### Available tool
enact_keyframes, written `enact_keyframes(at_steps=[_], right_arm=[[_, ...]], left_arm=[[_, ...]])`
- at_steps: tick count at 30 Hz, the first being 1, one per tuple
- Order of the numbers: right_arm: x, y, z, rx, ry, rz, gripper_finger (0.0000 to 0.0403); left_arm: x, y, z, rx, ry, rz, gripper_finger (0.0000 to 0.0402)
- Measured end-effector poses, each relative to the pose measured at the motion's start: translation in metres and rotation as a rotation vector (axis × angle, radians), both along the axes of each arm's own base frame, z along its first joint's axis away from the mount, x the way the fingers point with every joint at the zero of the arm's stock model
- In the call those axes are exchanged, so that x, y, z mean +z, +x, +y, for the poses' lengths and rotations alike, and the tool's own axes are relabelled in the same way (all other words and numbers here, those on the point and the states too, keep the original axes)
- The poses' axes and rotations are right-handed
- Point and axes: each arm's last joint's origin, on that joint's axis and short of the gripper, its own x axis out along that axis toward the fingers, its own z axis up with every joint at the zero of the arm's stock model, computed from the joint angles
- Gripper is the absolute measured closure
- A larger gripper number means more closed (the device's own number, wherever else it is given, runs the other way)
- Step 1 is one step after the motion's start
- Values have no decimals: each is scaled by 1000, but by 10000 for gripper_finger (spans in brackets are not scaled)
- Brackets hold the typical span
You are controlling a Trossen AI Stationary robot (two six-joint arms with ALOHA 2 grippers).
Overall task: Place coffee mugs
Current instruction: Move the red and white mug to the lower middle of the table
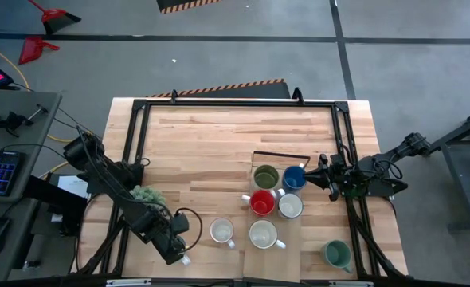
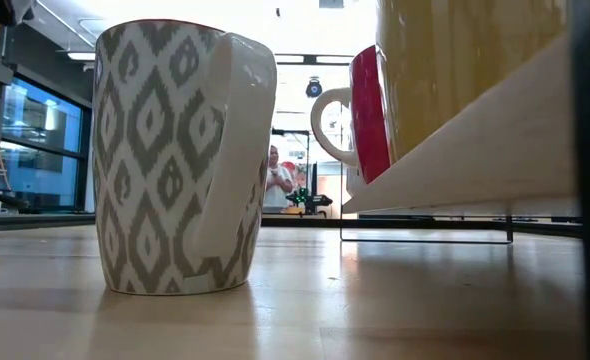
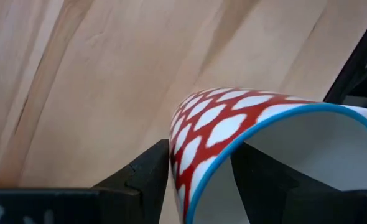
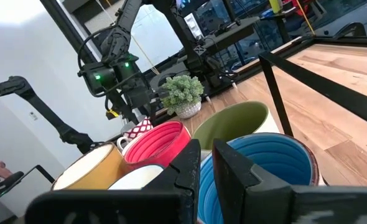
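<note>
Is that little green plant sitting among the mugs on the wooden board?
No. In the overhead view the plant stands beside the left arm, apart from the board with the mugs.

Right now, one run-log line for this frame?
left gripper: part open around red-patterned mug rim, near table edge | right gripper: on blue mug rim, on tray

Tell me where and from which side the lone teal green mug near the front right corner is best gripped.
Probably by the rim, from straight above. The teal green mug stands upright and open, apart from the other mugs, so one finger can go inside the wall and one outside. Its handle seems to point toward the table's front right edge, so pinch the wall on a side away from it.
</note>
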Motion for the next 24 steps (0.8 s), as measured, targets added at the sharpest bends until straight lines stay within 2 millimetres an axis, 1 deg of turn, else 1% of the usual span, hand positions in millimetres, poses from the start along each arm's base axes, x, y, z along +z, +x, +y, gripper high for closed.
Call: enact_keyframes(at_steps=[6,10,16,21,24], right_arm=[[0,0,0,0,3,0,373],[0,0,0,0,4,0,373],[0,0,1,20,3,1,373],[0,0,1,38,3,2,373],[0,0,1,38,3,2,373]], left_arm=[[-1,0,0,-4,0,7,242],[-1,0,0,-33,7,2,259],[-1,0,0,-65,1,7,314],[-1,-1,0,-68,-7,24,385],[-1,-1,0,-59,-7,25,389]])
